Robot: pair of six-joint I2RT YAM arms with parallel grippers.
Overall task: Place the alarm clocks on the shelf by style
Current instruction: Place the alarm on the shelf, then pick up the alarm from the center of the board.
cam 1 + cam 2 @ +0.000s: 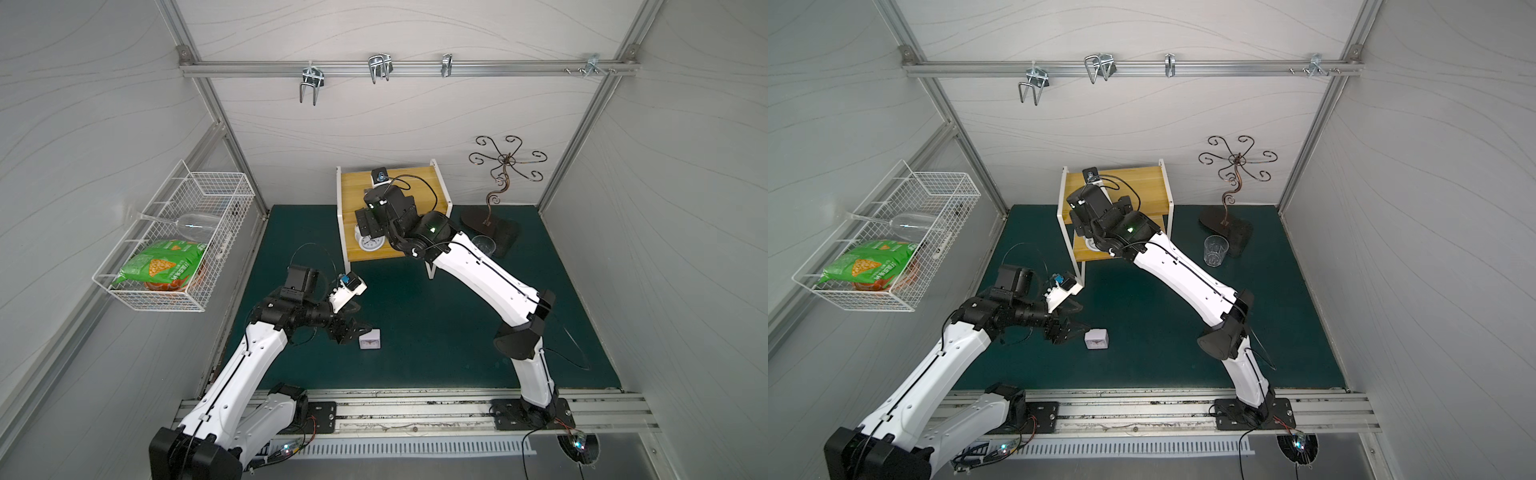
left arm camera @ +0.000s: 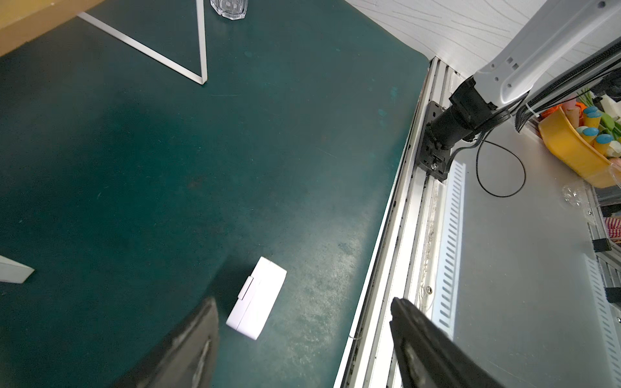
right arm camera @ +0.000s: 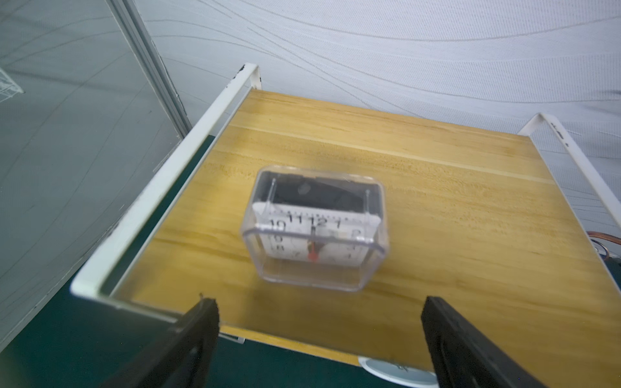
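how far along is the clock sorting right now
Done: the clear clock stands on the shelf's top board, with the right gripper open just off it; a round clock sits on the lower board. In hand: nothing yet; the left gripper is open by the white clock, which lies on the mat. Left: shelving that one. A fourth clock isn't visible.

- You'll find the clear-cased square clock (image 3: 316, 231) upright on the top board of the shelf (image 3: 470, 208).
- Your round white clock (image 1: 368, 242) sits on its lower board.
- Your white square clock (image 1: 370, 338) stands on the desk.
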